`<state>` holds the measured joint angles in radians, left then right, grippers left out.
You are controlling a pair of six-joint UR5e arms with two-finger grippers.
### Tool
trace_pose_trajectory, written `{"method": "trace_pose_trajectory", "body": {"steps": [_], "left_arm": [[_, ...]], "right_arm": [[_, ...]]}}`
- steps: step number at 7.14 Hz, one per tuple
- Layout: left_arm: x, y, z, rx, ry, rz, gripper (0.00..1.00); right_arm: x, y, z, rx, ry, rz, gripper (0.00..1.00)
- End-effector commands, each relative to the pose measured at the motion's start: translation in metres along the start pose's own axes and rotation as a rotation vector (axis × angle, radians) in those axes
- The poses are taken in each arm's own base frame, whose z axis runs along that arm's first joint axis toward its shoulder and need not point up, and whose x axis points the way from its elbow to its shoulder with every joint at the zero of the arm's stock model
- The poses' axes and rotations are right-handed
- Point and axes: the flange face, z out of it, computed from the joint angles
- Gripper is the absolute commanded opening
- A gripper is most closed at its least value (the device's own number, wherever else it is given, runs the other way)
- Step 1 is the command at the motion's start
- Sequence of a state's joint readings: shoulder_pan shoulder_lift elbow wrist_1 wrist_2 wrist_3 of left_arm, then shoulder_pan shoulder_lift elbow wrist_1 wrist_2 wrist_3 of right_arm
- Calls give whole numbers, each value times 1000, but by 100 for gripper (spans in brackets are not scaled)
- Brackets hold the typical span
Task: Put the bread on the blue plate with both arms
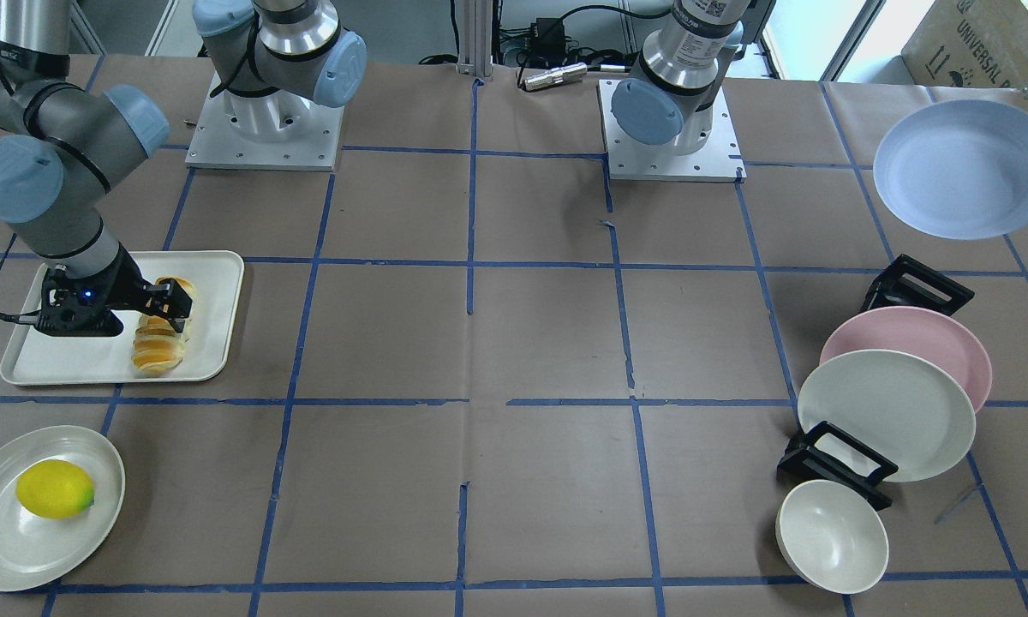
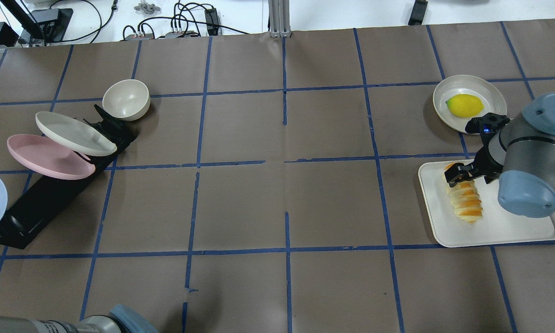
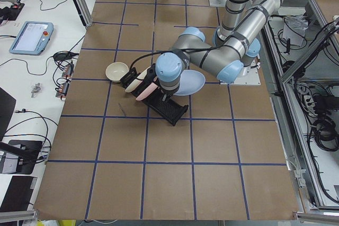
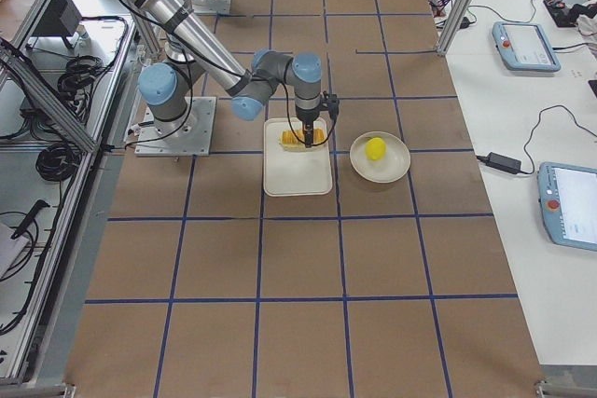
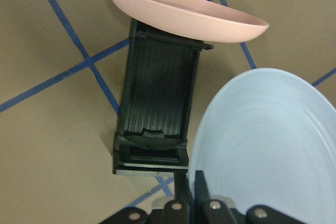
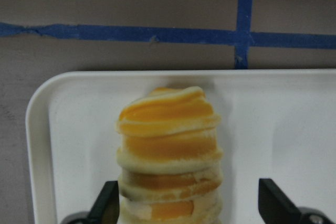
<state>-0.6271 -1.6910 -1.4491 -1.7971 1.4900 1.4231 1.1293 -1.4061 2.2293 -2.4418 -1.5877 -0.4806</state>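
Bread (image 6: 168,145): lies on white tray (image 2: 513,231). Likely light, soft, crushable; take across middle ridges. Right claw (image 6: 189,203): spread wide astride it, empty. Left claw (image 5: 190,192): clamped on blue plate (image 5: 262,145) rim.

— What covers the desk (image 1: 548,343)?
— Brown paper, marked into squares with blue tape.
— And on the robot's right side of it?
— A white tray (image 1: 214,300) lies flat, and near it a cream plate (image 1: 0,557).
— On the left side?
— A black dish rack (image 2: 32,208), with a cream bowl (image 1: 831,536) standing by its end.
— Anything else?
— Two white base plates (image 1: 265,141) (image 1: 672,150) are bolted along the robot's edge, and a small silver cylinder (image 1: 555,77) lies between them.
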Motion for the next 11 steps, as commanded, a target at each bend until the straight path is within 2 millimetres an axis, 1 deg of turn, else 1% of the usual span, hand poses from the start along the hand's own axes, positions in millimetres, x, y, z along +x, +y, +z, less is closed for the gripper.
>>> {"method": "trace_pose_trajectory", "body": {"steps": [1, 2, 3, 4, 5, 6, 7, 8, 9, 10, 11], "left_arm": [[51, -34, -7, 20, 16, -89, 0], [91, -89, 8, 14, 37, -117, 0], [134, -153, 32, -9, 8, -144, 0], [179, -207, 55, -2, -46, -106, 1], [217, -238, 85, -1, -62, -95, 1], [244, -260, 131, 19, -86, -111, 1], [276, -263, 164, 57, -119, -59, 1], [288, -260, 193, 76, -129, -56, 1], [301, -254, 218, 58, -110, -110, 1], [320, -263, 238, 85, -109, -112, 1], [340, -271, 253, 110, -111, -154, 1]], "right_arm": [[-3, 5, 5, -9, -6, 1, 93], [-4, 5, 6, -12, -8, 1, 93], [-7, 8, 11, -17, -28, -1, 93], [-10, 14, 17, -9, -26, -1, 93], [-11, 16, 19, 8, -17, -2, 92], [-9, 13, 16, 17, -10, -13, 67], [-9, 12, 16, 19, -13, -15, 34], [-10, 12, 16, 19, -13, -15, 23], [-10, 12, 16, 20, -12, -15, 21], [-10, 13, 16, 19, -14, -13, 20], [-10, 13, 13, 24, -10, -13, 19]]}}
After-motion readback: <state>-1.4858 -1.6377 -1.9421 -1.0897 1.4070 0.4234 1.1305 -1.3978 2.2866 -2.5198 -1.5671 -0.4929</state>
